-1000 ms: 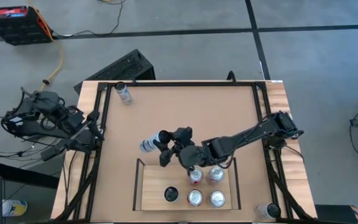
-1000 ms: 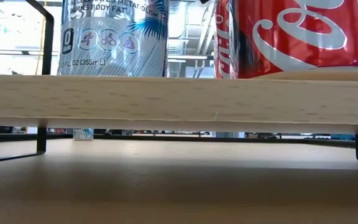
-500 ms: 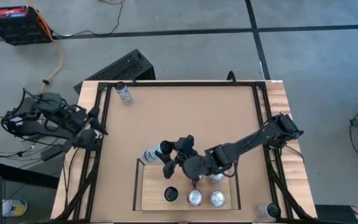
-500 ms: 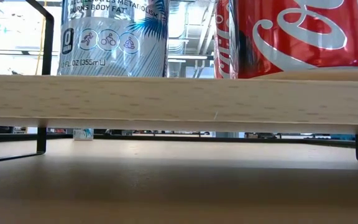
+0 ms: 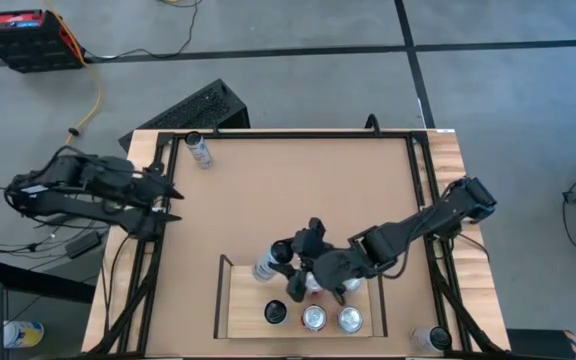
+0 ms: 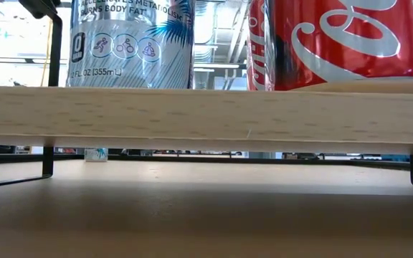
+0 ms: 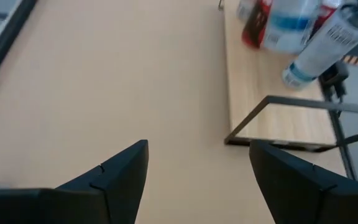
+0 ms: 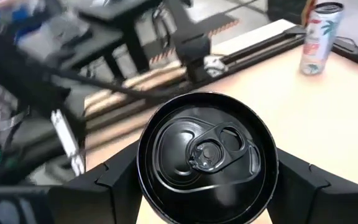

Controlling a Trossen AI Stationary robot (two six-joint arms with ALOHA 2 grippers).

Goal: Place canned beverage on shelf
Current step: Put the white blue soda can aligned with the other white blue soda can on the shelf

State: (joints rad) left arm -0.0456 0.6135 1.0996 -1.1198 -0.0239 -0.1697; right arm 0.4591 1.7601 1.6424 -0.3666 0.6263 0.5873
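Fingers of the right gripper (image 5: 286, 268) pinch a black-topped can (image 8: 207, 165), one on each side of its body, as the right wrist view shows head-on. From above, the held can (image 5: 268, 262) hangs tilted over the back left part of the shelf (image 5: 240, 318), not yet standing on the planks. The left gripper (image 7: 197, 165) waits with its fingers spread and nothing between them, at the table's left edge, well apart from the shelf.

Judging by this, the step in hand is the carry-in and lowering. The next move calls for bringing the can upright over the free planks beside the standing cans, setting its base flat, then opening the fingers without nudging its neighbours.

Counted from above: three cans clearly stand on the shelf, one dark-topped and two silver-topped, with more partly hidden under the right arm. One is held; one stands at the table's far left corner (image 5: 199, 150); another sits by the near right corner (image 5: 430, 339).
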